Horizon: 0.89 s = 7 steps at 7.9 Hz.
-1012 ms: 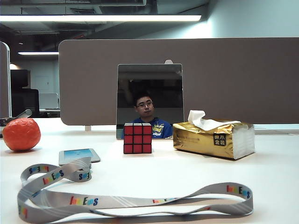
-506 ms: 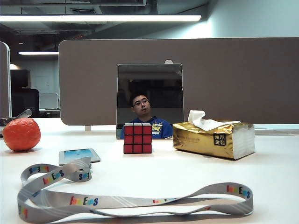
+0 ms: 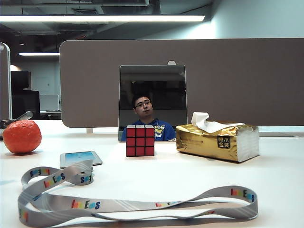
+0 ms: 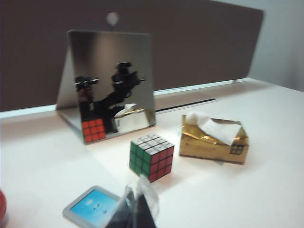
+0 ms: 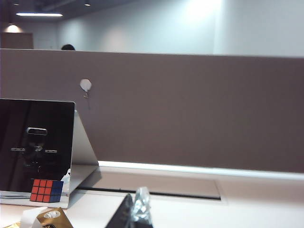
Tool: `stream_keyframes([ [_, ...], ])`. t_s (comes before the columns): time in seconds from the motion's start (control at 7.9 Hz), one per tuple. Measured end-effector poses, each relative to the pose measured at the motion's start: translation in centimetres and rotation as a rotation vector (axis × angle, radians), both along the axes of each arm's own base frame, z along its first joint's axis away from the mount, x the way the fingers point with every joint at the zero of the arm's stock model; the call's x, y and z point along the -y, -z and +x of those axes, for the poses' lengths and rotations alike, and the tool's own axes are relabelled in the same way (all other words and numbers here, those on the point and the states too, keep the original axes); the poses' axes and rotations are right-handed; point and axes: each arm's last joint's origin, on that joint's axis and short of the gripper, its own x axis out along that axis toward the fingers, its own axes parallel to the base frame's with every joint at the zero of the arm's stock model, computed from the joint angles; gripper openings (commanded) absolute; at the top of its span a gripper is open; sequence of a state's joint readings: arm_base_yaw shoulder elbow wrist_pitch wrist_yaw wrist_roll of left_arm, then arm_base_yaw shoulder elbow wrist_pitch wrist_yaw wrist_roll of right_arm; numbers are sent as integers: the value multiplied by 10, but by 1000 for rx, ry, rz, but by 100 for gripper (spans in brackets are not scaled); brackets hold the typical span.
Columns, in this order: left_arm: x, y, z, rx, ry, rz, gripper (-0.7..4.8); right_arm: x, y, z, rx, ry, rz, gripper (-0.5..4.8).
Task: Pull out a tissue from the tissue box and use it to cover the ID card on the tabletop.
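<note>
The exterior view matches a second ago: gold tissue box (image 3: 217, 141) with tissue (image 3: 205, 121) poking up, ID card (image 3: 80, 158) uncovered on the worktop (image 3: 180, 175), neither arm in sight. In the left wrist view, the left gripper (image 4: 137, 209) hangs near the card; its jaws' spread is unclear. In the right wrist view, the right gripper (image 5: 133, 211), jaws pressed together, faces the partition, so pulling hasn't begun.

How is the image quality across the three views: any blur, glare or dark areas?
Exterior view: sharp, ceiling strip light glaring at the top, tissue box foil shiny. Left wrist view: soft blur overall, left gripper dark and out of focus beside the ID card. Right wrist view: slightly soft, bright wall glare, right gripper shut and dim.
</note>
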<state>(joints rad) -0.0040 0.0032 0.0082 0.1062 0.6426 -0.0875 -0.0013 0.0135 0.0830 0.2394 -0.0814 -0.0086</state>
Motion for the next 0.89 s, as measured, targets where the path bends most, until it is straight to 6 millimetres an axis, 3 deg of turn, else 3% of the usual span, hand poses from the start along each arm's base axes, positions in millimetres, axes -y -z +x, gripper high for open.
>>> stream_keyframes([
  [0.25, 0, -1, 0, 11, 10, 1, -6, -1, -31, -10, -7, -8, -91, -1],
  [0.51, 0, -3, -1, 15, 14, -22, -6, -4, -99, 0, -101, -96, -148, -1],
  [0.89, 0, -6, -1, 43, 16, -31, -6, -8, -126, 29, -150, -234, -173, 0],
])
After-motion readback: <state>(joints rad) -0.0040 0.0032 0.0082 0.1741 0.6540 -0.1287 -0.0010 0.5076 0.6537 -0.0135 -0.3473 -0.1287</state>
